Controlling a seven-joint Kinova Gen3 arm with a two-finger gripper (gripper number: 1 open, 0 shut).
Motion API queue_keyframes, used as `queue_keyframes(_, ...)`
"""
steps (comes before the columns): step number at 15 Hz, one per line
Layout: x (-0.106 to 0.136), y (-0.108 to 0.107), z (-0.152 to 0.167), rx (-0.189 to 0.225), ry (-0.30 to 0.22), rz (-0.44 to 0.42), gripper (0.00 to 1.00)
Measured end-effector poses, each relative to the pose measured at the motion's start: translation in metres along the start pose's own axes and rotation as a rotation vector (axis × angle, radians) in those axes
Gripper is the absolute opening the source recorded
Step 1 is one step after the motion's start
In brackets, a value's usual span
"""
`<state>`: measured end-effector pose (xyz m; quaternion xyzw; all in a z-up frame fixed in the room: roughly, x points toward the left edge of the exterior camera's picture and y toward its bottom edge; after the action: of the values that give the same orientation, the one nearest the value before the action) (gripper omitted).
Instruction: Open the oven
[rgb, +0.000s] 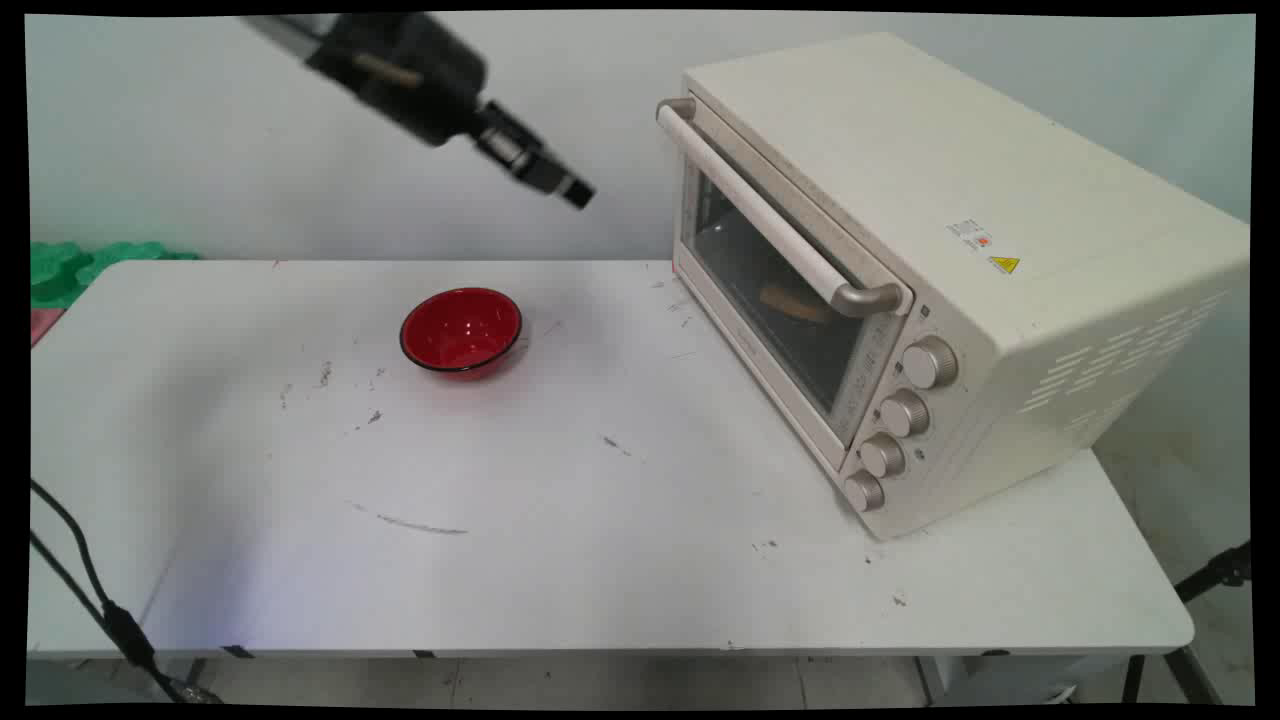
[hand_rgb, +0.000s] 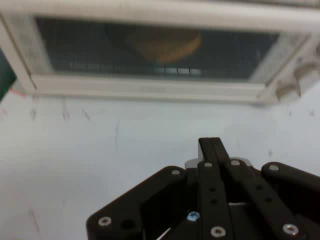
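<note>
Gripper (rgb: 578, 192) hangs high over the table's far edge, pointed down-right toward the toaster oven (rgb: 930, 260), fingers pressed together w/ nothing between them. In the hand view the gripper (hand_rgb: 211, 145) shows as one closed black tip rising from its linkage, bare white table (hand_rgb: 100, 150) beneath it & the oven door (hand_rgb: 160, 50) across the top. Gripper touches nothing; nearest thing is the oven's handle (rgb: 765, 215), a pale bar w/ metal ends along the door's top edge, a short gap to the gripper's right.

Oven is cream-colored, sits on the table's right side, angled, door shut. Through the glass (rgb: 770, 300) a brownish round item (hand_rgb: 164, 44) rests on the rack inside; can't tell what it is. Four knobs (rgb: 900, 415) run in a column at the oven's near front corner.

Red bowl (rgb: 461, 332) w/ dark rim stands upright toward the table's far edge, left of center, well apart from oven, below & left of the gripper. Table (rgb: 560, 560) has gray scuffs.
</note>
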<state>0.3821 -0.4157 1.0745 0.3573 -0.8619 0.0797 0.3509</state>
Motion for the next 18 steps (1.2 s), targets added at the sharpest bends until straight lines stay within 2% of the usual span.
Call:
queue_keyframes(6, 0.061, 0.003, 0.047, 0.024, 0.025, -0.004, 0.00)
queue_keyframes(10, 0.091, 0.004, 0.073, 0.028, 0.039, -0.001, 0.00)
queue_keyframes(18, 0.124, 0.006, 0.104, 0.026, 0.038, 0.024, 0.00)
